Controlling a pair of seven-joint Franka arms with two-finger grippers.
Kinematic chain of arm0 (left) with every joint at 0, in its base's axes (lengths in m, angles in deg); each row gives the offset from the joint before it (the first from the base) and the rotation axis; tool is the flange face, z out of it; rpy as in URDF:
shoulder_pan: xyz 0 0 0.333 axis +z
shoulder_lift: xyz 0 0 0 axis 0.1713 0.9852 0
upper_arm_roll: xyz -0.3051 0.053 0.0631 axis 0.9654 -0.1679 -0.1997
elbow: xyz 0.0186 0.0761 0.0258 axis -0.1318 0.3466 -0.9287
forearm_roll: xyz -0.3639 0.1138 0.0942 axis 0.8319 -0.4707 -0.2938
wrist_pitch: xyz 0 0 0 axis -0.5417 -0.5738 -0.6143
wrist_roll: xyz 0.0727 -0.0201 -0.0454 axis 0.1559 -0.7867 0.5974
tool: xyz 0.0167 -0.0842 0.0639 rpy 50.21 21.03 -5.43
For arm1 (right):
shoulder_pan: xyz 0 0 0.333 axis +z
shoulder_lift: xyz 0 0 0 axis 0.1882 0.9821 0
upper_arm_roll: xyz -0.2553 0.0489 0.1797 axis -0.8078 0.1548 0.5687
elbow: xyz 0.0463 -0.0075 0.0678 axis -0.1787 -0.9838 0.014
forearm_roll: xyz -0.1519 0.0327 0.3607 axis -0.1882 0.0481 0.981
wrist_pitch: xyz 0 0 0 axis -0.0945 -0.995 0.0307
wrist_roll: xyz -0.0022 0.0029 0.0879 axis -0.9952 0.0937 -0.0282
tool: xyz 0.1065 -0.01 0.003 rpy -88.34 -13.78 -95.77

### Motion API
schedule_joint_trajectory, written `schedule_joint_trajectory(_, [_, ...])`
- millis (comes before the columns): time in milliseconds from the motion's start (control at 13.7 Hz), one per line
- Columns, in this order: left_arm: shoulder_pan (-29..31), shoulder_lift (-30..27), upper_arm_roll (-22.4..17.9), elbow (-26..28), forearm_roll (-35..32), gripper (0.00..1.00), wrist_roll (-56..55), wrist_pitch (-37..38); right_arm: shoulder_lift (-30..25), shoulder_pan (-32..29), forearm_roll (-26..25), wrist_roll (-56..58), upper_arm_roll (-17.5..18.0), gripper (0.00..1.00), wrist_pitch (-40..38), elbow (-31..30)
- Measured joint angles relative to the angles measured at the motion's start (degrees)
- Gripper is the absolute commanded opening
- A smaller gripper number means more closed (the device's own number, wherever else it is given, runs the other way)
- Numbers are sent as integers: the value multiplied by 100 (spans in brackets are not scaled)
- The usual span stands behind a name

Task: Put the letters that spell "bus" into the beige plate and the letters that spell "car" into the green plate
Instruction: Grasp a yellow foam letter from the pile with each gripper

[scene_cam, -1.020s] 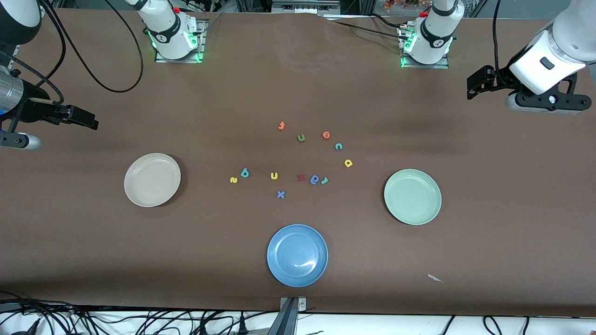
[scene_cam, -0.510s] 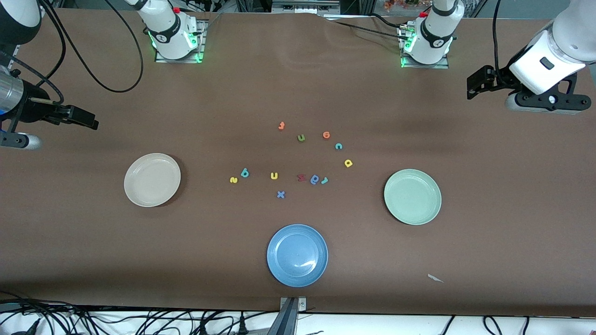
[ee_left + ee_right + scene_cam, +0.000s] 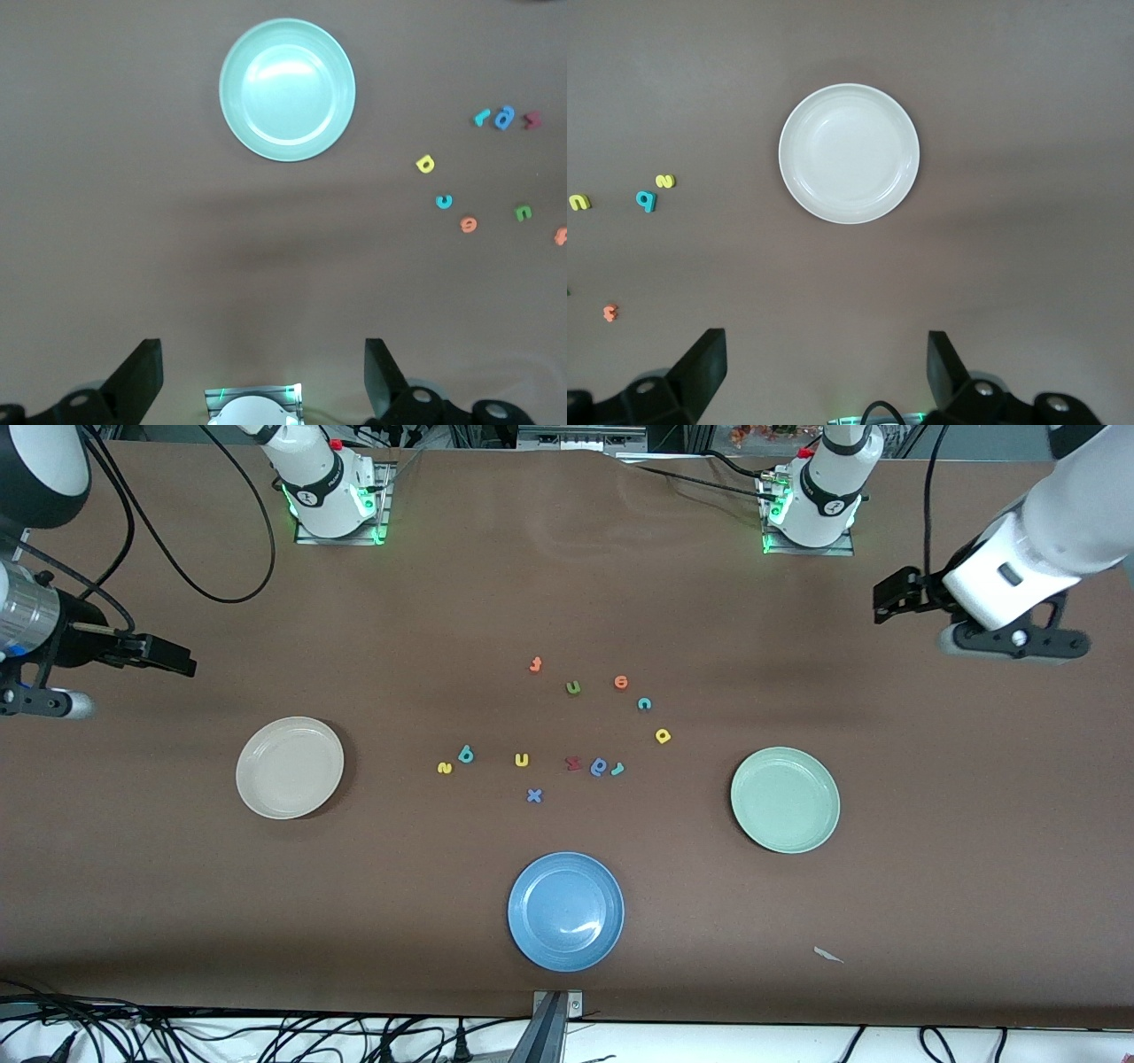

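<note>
The teal "b" (image 3: pixel 466 755), yellow "m" (image 3: pixel 444 767) and yellow "u" (image 3: pixel 522 760) lie mid-table, toward the beige plate (image 3: pixel 290 767). The teal "c" (image 3: pixel 644 703), yellow "a" (image 3: pixel 663 735) and teal "r" (image 3: pixel 617 769) lie toward the green plate (image 3: pixel 785 800). Both plates hold nothing. My left gripper (image 3: pixel 881 595) hangs open and empty over bare table near the left arm's end, its wrist view showing the green plate (image 3: pixel 287 89). My right gripper (image 3: pixel 180 662) hangs open and empty at the right arm's end, its wrist view showing the beige plate (image 3: pixel 849 152).
A blue plate (image 3: pixel 566 911) sits nearest the front camera. Other letters lie among the task letters: orange "e" (image 3: pixel 621 682), olive "u" (image 3: pixel 573 687), an orange letter (image 3: pixel 535 664), a red letter (image 3: pixel 573 763), a blue round letter (image 3: pixel 600 766), blue "x" (image 3: pixel 534 795). A paper scrap (image 3: pixel 828 955) lies near the front edge.
Both arms have come down slightly, the left one more. Both grippers stay open. No letter or plate has moved.
</note>
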Motion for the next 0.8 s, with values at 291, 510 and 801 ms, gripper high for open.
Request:
schedule_joint_trajectory(291, [-630, 677, 138, 5, 15, 100, 2, -454, 332, 295, 42, -345, 30, 100, 413, -8])
schedule_joint_trajectory(510, [-1113, 1385, 183, 22, 29, 100, 2, -1268, 585, 661, 60, -1032, 45, 100, 788, -23])
schedule_joint_trajectory(801, [-1652, 2445, 195, 49, 29, 83, 14, -2442, 1218, 1248, 67, -2219, 58, 100, 1709, -96])
